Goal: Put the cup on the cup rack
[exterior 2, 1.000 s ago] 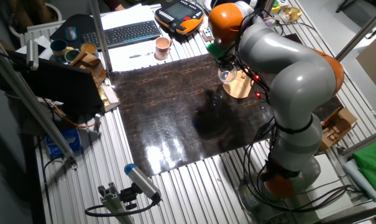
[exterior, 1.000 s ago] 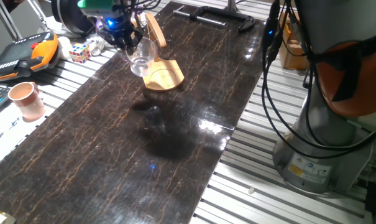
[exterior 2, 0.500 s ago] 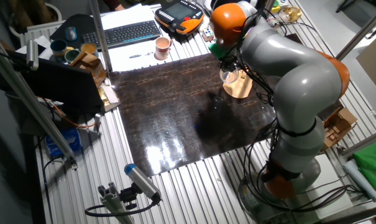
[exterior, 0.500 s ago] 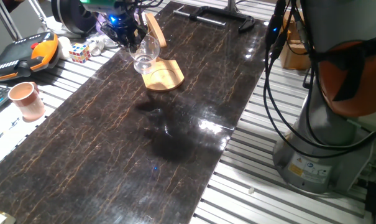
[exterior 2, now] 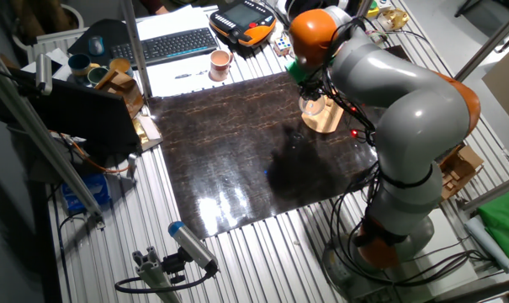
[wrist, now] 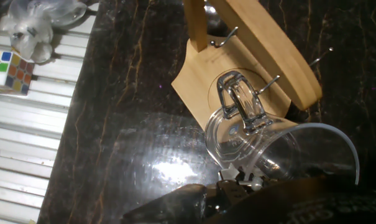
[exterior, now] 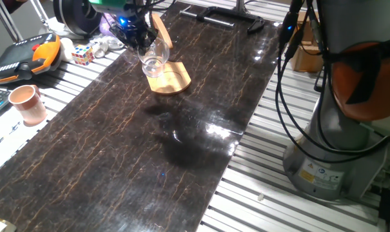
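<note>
My pincer holds the cup by its rim; I should hook its handle onto a cup rack peg.

A dark marble-patterned mat lies on a worktop of ribbed aluminium slats, and glossy patches of light reflect off the mat near its right edge. Along the far left edge sit a Rubik's cube, an orange-and-black pendant and a pinkish cup. In the other fixed view a keyboard and papers lie beyond the mat.
</note>
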Available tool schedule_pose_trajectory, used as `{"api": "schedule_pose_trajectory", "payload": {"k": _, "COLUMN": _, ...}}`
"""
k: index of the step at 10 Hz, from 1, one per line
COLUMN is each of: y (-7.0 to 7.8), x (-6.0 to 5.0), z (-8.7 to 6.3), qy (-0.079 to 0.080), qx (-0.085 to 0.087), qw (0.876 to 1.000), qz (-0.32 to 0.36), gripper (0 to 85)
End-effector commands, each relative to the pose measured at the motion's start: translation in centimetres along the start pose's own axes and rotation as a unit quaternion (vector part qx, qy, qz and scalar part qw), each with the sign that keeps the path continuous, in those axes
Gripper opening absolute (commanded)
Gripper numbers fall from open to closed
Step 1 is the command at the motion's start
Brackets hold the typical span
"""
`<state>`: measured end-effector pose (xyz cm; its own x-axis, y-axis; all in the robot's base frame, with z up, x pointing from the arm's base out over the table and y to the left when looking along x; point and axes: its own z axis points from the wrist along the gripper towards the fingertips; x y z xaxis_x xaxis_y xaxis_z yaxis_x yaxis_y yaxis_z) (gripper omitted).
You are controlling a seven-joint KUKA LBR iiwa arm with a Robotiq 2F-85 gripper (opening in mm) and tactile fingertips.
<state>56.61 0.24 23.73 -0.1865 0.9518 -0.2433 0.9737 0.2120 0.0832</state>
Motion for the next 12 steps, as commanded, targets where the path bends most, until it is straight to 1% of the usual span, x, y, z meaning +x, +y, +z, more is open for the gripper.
{"api": "schedule_pose_trajectory", "payload": {"k": 1, "y": -0.2, "x": 0.1, "z": 0.0, "qy": 0.0, "qx": -0.002, "qw": 1.0, "qz": 0.0, "gripper": 1.0}}
{"api": "schedule_pose_trajectory", "payload": {"k": 3, "y": -0.5, "x": 0.1, "z": 0.0, "qy": -0.002, "qx": -0.004, "qw": 1.0, "qz": 0.002, "gripper": 1.0}}
{"api": "schedule_pose_trajectory", "payload": {"k": 6, "y": -1.0, "x": -0.2, "z": -0.1, "qy": 0.001, "qx": -0.011, "qw": 1.0, "qz": 0.013, "gripper": 1.0}}
{"api": "schedule_pose_trajectory", "payload": {"k": 9, "y": -1.2, "x": -0.3, "z": 0.1, "qy": 0.008, "qx": -0.025, "qw": 0.999, "qz": 0.034, "gripper": 1.0}}
{"api": "schedule_pose_trajectory", "payload": {"k": 12, "y": -1.3, "x": 0.0, "z": 0.1, "qy": 0.006, "qx": -0.03, "qw": 0.999, "qz": 0.043, "gripper": 1.0}}
